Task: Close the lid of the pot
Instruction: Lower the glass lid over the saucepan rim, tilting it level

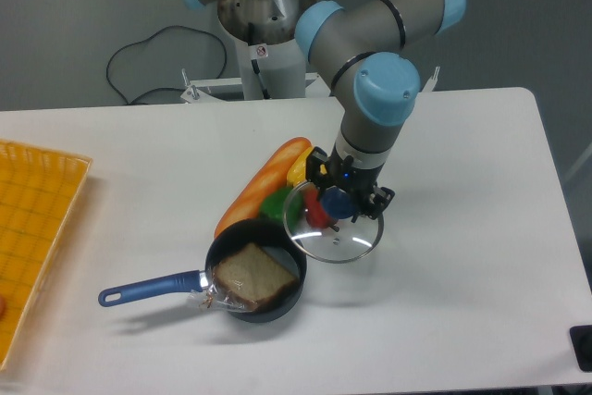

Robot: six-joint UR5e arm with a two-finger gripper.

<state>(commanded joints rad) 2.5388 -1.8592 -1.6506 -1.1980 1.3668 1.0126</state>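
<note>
Camera view is showing the black two-finger gripper (339, 203) reaching down from above and closing on the blue knob of the round clear glass lid with a metal rim (335, 234). The lid is hanging tilted and seems lifted above the white table (462, 256), just right of the small round dark saucepan with a long blue handle (255, 279) and not covering it. The saucepan is sitting open on the table, its handle pointing left, and a slice of toast bread (253, 275) is lying inside. Behind the lid, a long orange bread loaf (262, 184) and some small green, red and yellow toys (287, 193) are lying. A yellow mesh tray (32, 219) is resting at the left edge.
</note>
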